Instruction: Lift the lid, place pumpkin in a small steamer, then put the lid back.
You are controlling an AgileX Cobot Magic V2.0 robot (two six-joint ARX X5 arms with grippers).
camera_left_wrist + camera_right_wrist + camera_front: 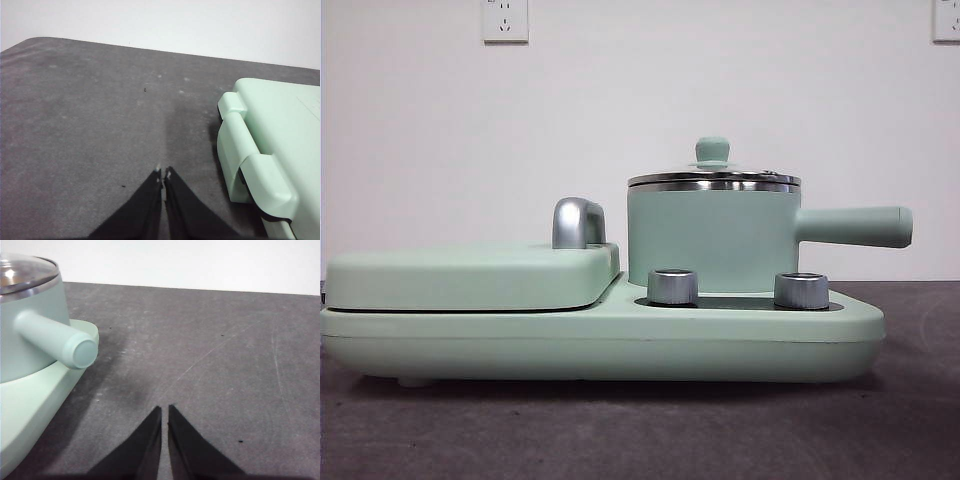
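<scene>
Glass-and-steel, the small round lid (713, 176) with its mint-green knob is sitting on the mint-green cylindrical steamer pot (27, 332) beside the right gripper (164, 410), both it and the left gripper (163, 172) pinched together, risking a glancing slip off that knob; no pumpkin is showing.

The room is evenly and fairly brightly lit, soft light from above. The white wall (640, 100) looks washed out, almost blown. On the steel rim of the lid (713, 180) sits a sharp glint. A soft shadow lies on the grey table (200, 365) beside the appliance base (35, 405). The wrist pictures are slightly soft, the near black jaws blurred.
</scene>
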